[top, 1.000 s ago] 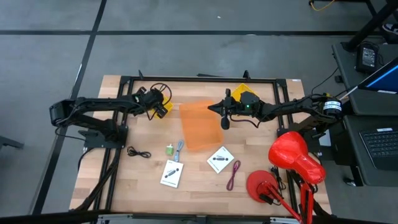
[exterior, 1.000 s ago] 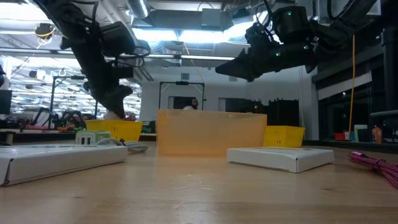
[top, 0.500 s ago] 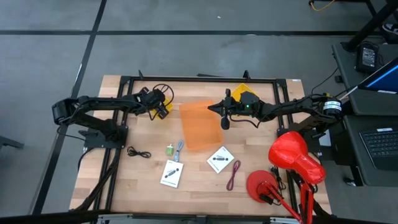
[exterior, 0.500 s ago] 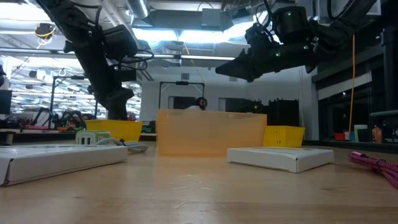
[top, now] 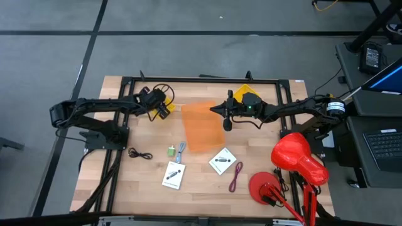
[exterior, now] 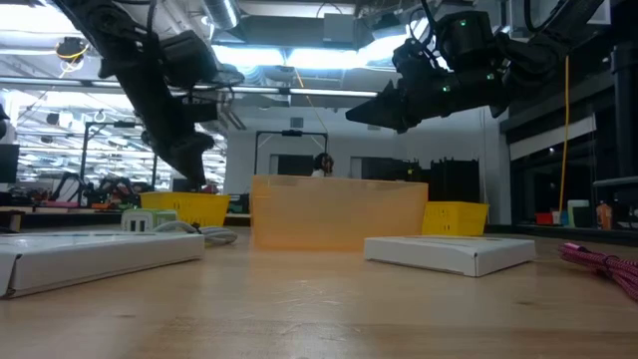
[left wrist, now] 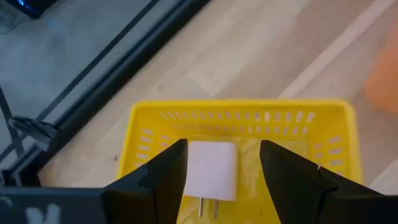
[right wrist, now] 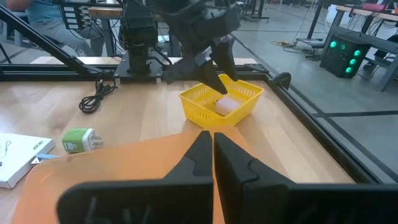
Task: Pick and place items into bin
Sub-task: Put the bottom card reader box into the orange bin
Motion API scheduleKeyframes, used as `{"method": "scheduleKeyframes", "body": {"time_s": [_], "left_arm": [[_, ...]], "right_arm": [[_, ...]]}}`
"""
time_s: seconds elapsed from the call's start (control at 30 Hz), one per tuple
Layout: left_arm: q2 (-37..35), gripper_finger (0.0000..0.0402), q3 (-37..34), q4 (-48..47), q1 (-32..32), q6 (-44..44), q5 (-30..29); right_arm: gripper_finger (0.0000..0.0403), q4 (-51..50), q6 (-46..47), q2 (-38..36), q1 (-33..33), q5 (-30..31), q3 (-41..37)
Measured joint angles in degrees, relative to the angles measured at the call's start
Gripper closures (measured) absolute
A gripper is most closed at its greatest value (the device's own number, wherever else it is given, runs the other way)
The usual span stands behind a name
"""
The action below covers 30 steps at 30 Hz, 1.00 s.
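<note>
The left tool (left wrist: 217,171) is held with its dark fingers spread apart, directly above the small yellow perforated plastic basket (left wrist: 239,115) at the far left of the wooden worktop (top: 201,182); a white plug-in charger block (left wrist: 212,171) lies inside that basket, framed between the fingers but not gripped. The step in hand is judged to be a place into this basket, with the charger just released. The translucent orange plastic bin (top: 201,125) stands at the worktop's centre. The right tool (top: 227,119) is closed on nothing and waits just beside the bin's right edge. Two white square cards with black marks (top: 222,161) (top: 174,175), a green cube (top: 171,151), a blue-grey tool-like item (top: 181,150), a black cord (top: 139,153) and a dark-red cord (top: 236,176) are left lying on the worktop, outside the bin. Next, a withdrawal from the basket, leaving the charger in it, would be called for.
</note>
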Motion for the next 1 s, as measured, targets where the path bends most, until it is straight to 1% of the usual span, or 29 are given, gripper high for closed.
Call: {"method": "scheduleKeyframes", "body": {"time_s": [0.27,0.4,0.47,0.6,0.73,0.93,1.0], "left_arm": [[-6.90,0.0241,0.00,2.47,-2.87,1.12,0.32],[-9.56,0.0259,0.00,4.39,-6.22,4.73,0.40],[-10.54,0.0269,0.00,4.66,-8.31,7.13,0.42],[-11.45,0.0292,0.00,5.04,-12.67,8.95,0.47],[-11.38,0.0319,0.00,5.59,-16.97,9.79,0.70],[-11.38,0.0360,0.00,7.17,-22.20,12.39,6.89],[-11.38,0.0373,0.00,7.53,-23.70,12.40,8.35]], "right_arm": [[0.0402,0.02,-1.28,0.00,0.00,0.02,0.00],[0.0402,-0.09,-1.08,0.00,0.03,-0.06,0.00],[0.0402,-0.08,-1.06,0.00,0.04,-1.78,0.00],[0.0402,0.91,-1.36,0.00,0.04,-9.19,0.00],[0.0402,0.91,-1.37,0.02,0.04,-10.16,0.00],[0.0402,0.91,-1.10,0.02,0.04,-10.16,0.00],[0.0402,1.01,-2.49,0.02,0.04,-10.16,0.00]]}}
